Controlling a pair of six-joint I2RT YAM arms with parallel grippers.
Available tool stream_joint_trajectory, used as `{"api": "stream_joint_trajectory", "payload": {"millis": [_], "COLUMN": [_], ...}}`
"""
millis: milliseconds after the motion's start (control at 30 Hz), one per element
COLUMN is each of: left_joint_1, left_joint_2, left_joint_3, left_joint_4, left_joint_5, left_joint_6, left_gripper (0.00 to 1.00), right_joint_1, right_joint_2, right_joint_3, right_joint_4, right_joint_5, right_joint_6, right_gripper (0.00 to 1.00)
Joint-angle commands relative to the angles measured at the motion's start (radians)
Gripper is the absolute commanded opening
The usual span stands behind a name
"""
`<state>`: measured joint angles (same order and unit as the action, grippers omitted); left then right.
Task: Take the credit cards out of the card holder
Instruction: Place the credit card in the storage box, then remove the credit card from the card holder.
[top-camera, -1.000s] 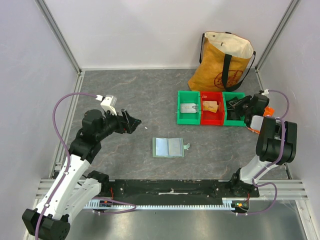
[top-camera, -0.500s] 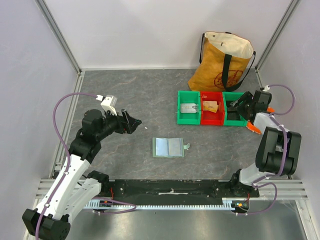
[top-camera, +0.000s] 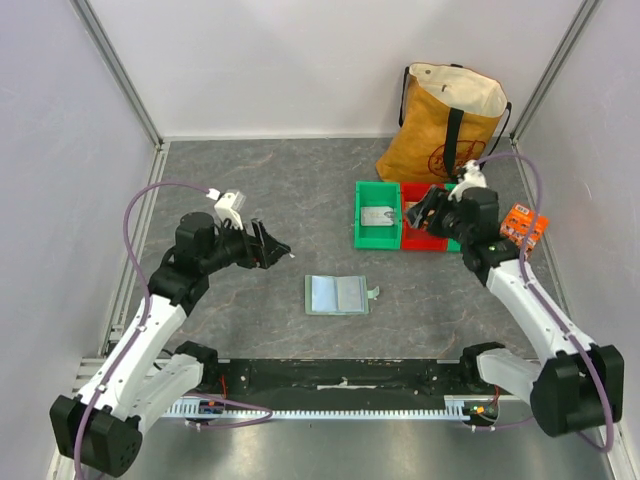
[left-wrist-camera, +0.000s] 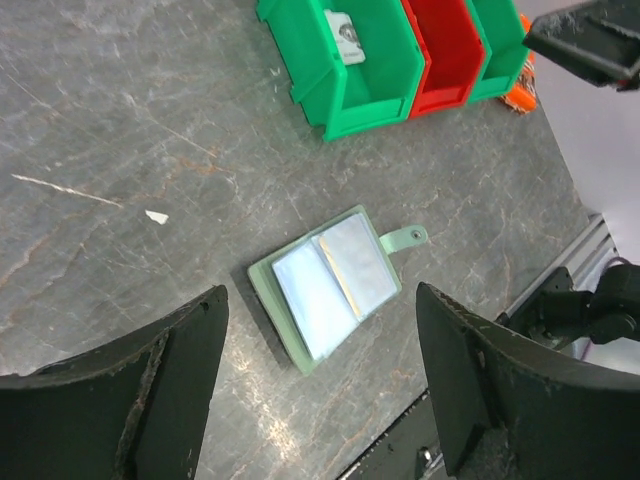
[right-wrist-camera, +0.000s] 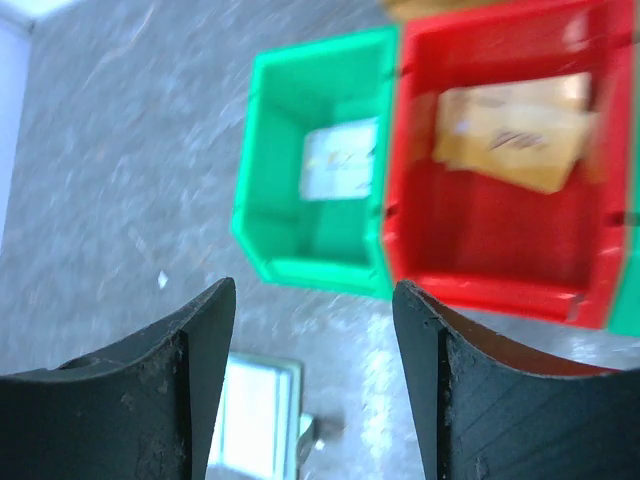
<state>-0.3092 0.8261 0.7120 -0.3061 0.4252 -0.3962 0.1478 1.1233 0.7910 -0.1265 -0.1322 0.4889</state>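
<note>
The grey marbled desk (top-camera: 250, 180) is carrying everything, and the card holder (top-camera: 337, 295) is lying open flat on it, pale panels up, tab pointing right. Far behind and to the right of the holder, one tan tote bag (top-camera: 445, 125) is standing upright.

The left hand (top-camera: 268, 243) is hovering left of the holder, spread wide and gripping nothing. The right hand (top-camera: 422, 212) is hanging behind and right of the holder, over the bins, its fingers parted and empty.

Three bins are sitting in a row behind and right of the holder. The nearest green bin (top-camera: 358, 215) is holding one pale flat card (top-camera: 377, 217). The red bin (right-wrist-camera: 500, 290) is holding a tan-gold card (right-wrist-camera: 520, 125). The far green bin (left-wrist-camera: 497, 45) is hiding its contents.
</note>
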Motion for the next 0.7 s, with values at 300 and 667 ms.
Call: {"api": "stream_joint_trajectory", "payload": {"millis": [300,667], "left_joint_1": [-0.323,-0.433], "left_joint_2": [0.203,0.465], "left_joint_3": [-0.048,-0.062], "left_joint_4": [0.145,0.251], "left_joint_5": [-0.104,-0.227], "left_joint_6": [-0.242,-0.280], "left_gripper": [0.72,0.41], "right_joint_1": [0.357,0.449], "right_joint_2": [-0.054,0.165], "right_joint_3": [-0.190,-0.161], "right_joint_4": [0.096,0.114], "right_joint_5": [-0.098,-0.112], "right_joint_6": [0.060,0.020], "right_gripper": [0.59,0.49]}}
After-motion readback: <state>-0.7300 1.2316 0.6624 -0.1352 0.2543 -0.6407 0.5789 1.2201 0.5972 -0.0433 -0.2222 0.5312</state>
